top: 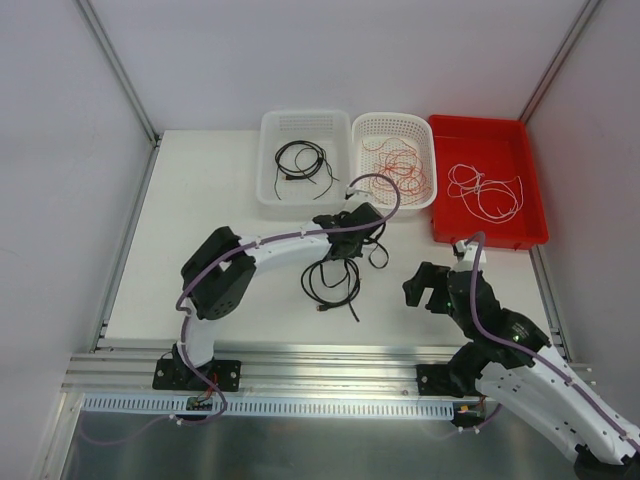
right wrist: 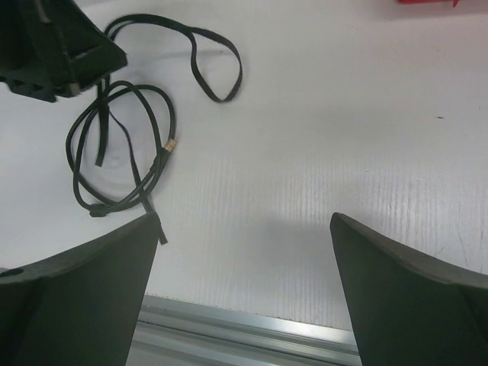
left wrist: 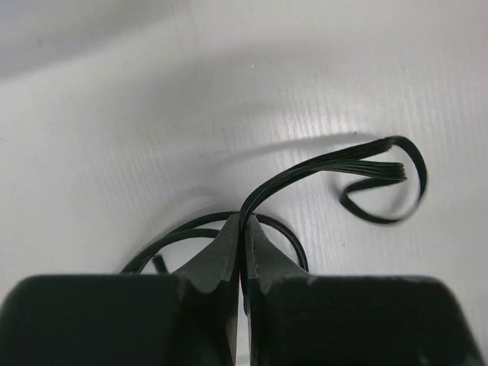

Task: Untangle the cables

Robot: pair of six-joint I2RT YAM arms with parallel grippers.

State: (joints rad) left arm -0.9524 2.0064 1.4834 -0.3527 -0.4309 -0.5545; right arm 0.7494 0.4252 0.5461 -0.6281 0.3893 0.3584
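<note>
Pinching one of the black cables [left wrist: 358, 171] with the left gripper [left wrist: 242, 245], fingertips pressed together on it, with no gap to see in the left wrist view. Coming up from between the tips, then bending away ahead and to the right of this gripper, and ending in a small flat loop on the white table [left wrist: 114, 114]. Leaving the rest of the black bundle [top: 330, 282] on the table just beneath this gripper and a little behind it, several loops crossing each other; not possible to count the strands or to say where exactly the held one enters the knot.

Holding the right gripper [right wrist: 244, 252] spread wide, with nothing between its fingers, well above bare table. From there, seeing the bundle ahead and to the left, well apart.

Beyond the left gripper, three containers in a row: a white basket [top: 266, 170] with a black cable [top: 300, 160] already inside, a mesh basket [top: 428, 150] with orange-red cables [top: 400, 170], and a red tray [top: 500, 140] with white cables [top: 485, 192].

Appears to be the step of drawing one black cable out of the last knot, with most of the sorting seemingly done. Calls next for lifting slowly, up and away from the bundle, and watching for other loops rising together with it. In that case, probably bringing the right gripper forward and to its left to pin the bundle down, then carrying the freed cable on to the white basket.
</note>
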